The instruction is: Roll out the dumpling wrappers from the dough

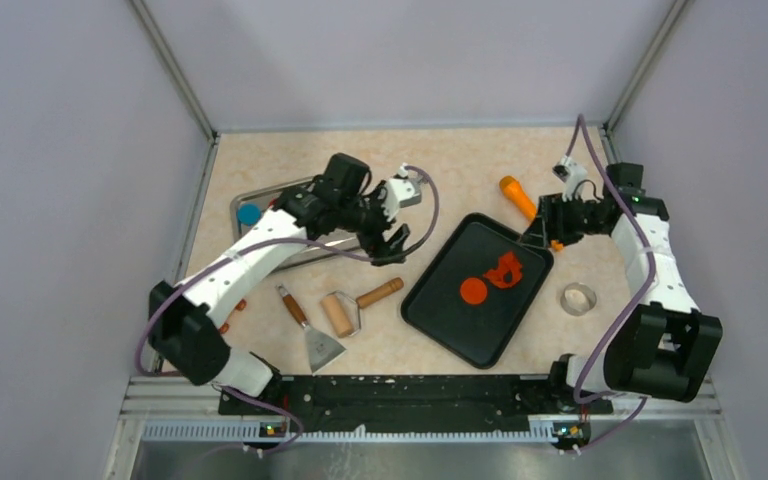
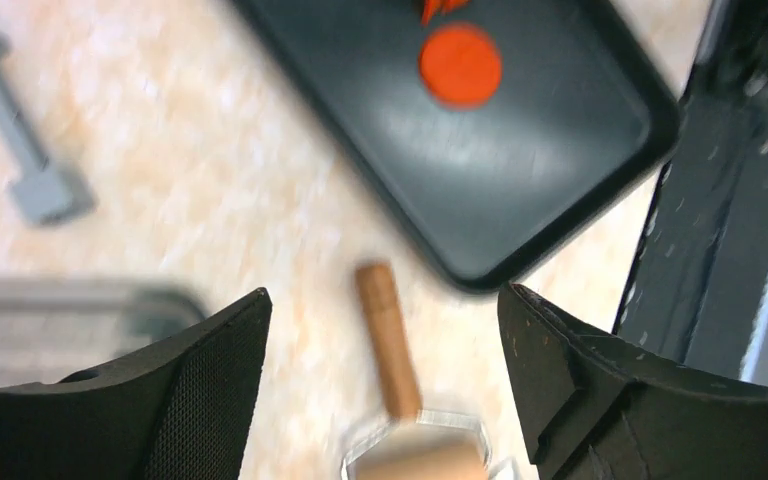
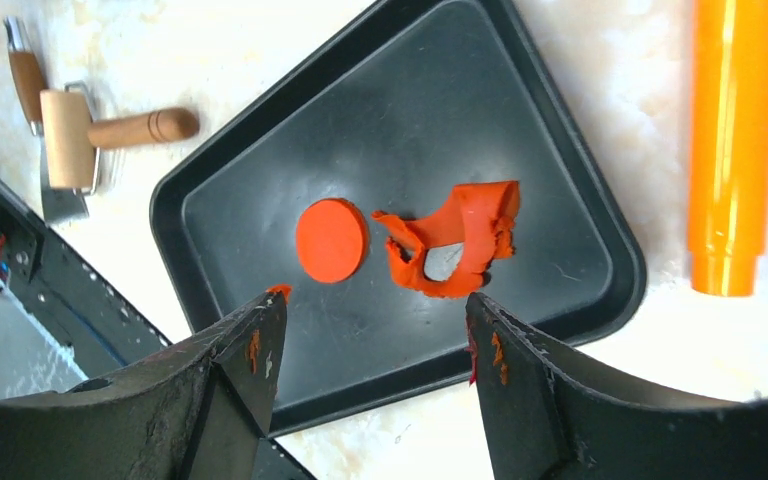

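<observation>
Roller (image 1: 340,314) lies at six o'clock of your wide-spread left gripper (image 2: 382,300); straddle its handle (image 1: 380,293) squarely before closing. Right gripper (image 3: 375,298) gapes too, empty.

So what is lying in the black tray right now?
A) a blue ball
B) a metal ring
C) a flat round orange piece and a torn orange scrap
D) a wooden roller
C: the black tray holds a flat round orange piece with a torn orange scrap beside it, while the wooden roller lies outside it on the table.
</observation>
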Robot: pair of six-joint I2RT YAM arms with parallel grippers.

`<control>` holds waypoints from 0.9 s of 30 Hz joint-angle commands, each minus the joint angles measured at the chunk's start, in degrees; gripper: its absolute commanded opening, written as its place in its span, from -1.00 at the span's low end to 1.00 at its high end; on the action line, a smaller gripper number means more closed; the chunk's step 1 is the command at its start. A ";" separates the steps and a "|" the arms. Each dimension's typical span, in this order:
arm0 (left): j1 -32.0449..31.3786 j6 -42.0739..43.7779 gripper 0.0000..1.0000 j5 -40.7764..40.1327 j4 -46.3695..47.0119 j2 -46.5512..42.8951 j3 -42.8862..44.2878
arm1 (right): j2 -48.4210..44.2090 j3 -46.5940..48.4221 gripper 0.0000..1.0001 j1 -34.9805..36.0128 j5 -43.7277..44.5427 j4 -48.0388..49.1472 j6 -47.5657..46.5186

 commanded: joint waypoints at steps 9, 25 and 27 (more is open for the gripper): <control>3.12 20.73 0.76 -28.33 -23.61 -25.52 -24.03 | -2.65 7.37 0.35 5.85 1.32 -4.01 -5.02; 23.55 -41.04 0.64 -41.29 -11.80 -24.34 -22.23 | 3.39 17.53 0.36 5.85 5.80 -6.63 0.53; 28.00 -46.83 0.62 -40.79 -12.38 -23.56 -26.54 | 3.61 18.76 0.36 5.85 5.93 -6.98 1.18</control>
